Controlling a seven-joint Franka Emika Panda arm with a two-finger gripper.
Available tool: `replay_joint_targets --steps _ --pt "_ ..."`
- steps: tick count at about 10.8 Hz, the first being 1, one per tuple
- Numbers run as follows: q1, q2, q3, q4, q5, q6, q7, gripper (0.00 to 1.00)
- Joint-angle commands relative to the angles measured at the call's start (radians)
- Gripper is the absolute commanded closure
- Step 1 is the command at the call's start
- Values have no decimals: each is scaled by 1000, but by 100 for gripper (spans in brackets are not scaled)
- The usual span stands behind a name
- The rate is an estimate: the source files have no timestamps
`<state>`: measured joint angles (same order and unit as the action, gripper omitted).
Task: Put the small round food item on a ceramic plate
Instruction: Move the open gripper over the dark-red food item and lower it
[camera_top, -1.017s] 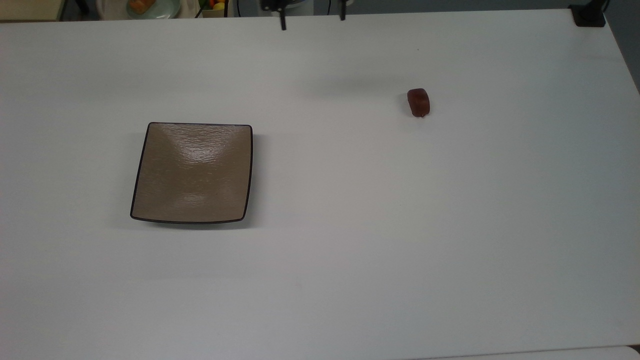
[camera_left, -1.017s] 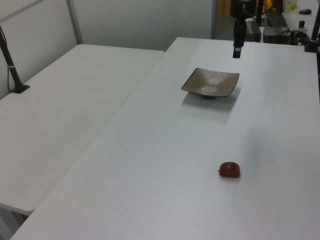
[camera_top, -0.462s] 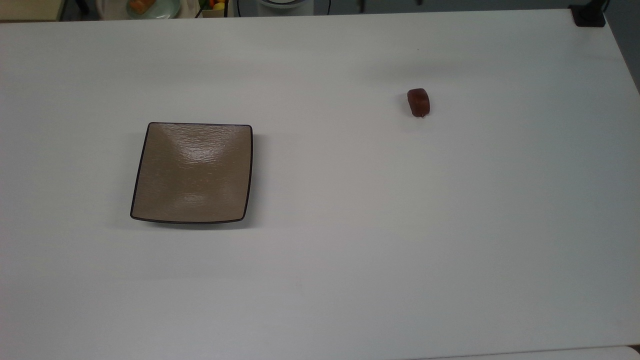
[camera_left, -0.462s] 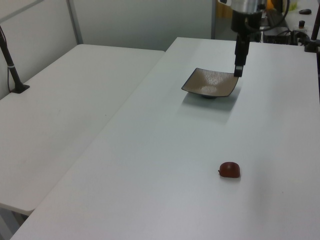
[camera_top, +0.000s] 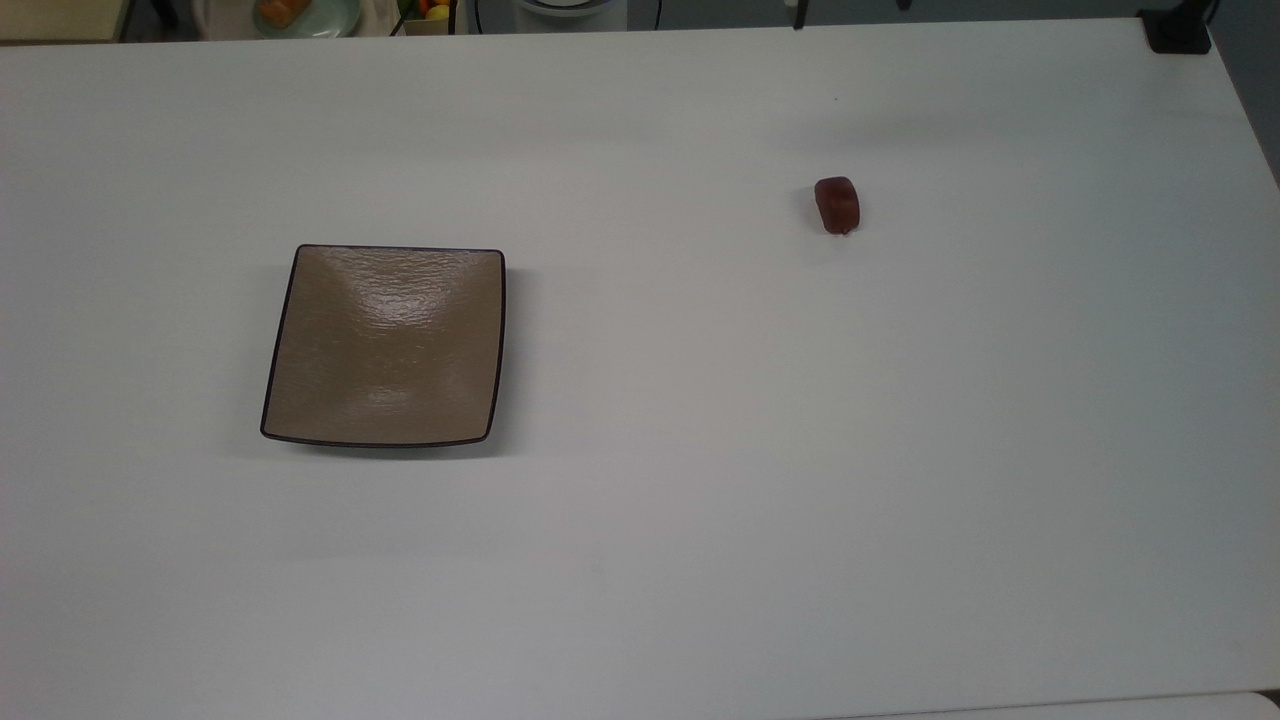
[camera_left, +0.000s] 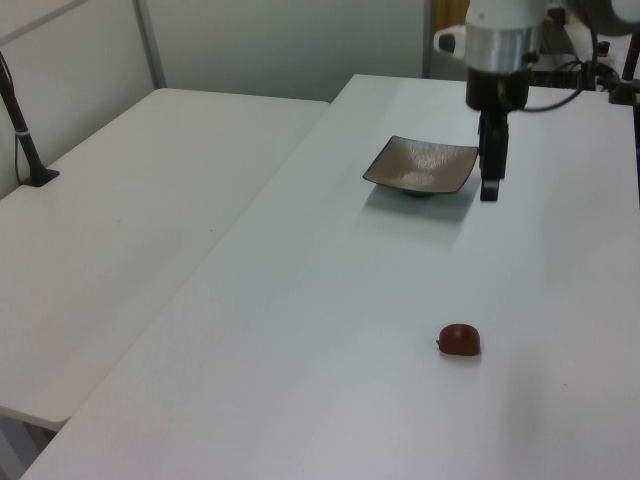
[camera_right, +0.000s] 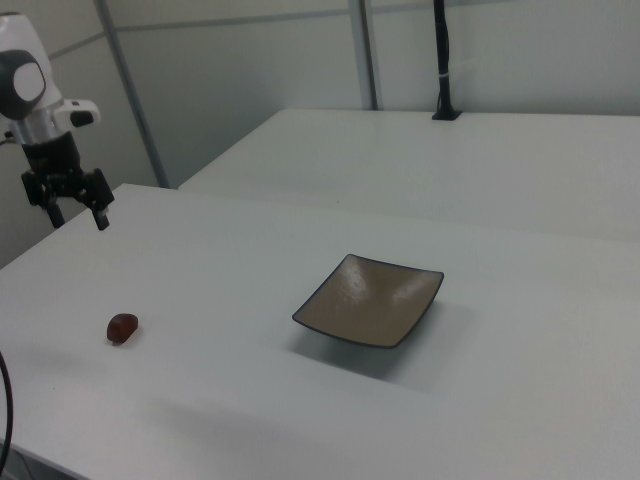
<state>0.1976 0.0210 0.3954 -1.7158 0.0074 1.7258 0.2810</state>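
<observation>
The small round food item (camera_top: 837, 204) (camera_left: 459, 340) (camera_right: 122, 327), a glossy dark reddish-brown lump, lies alone on the white table. The ceramic plate (camera_top: 385, 345) (camera_left: 420, 165) (camera_right: 370, 300) is square, tan-brown with a dark rim, and holds nothing; it sits well off toward the top view's left of the food. My gripper (camera_right: 78, 218) (camera_left: 489, 192) (camera_top: 850, 8) hangs open in the air with nothing between its fingers. It is above the table and beyond the food item, near the top view's upper edge, touching neither thing.
A pale green round dish (camera_top: 300, 15) with an orange food piece sits off the table at the top view's upper left. A black clamp (camera_top: 1178, 30) marks the upper right corner. A second white table (camera_left: 130, 200) (camera_right: 500, 160) adjoins, with a black post (camera_left: 20, 120).
The gripper has travelled toward the top view's right along the table's far edge, from near the plate's side to level with the food item, and has come lower in the left view. Plate and food are unmoved.
</observation>
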Motion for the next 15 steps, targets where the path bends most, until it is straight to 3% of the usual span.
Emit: replay_joint_targets --steps 1,9,15 --pt "46 60 -6 -31 17 62 10 0" --pt "79 171 -6 -186 8 323 14 0" --pt "79 273 -6 -214 -49 426 15 0"
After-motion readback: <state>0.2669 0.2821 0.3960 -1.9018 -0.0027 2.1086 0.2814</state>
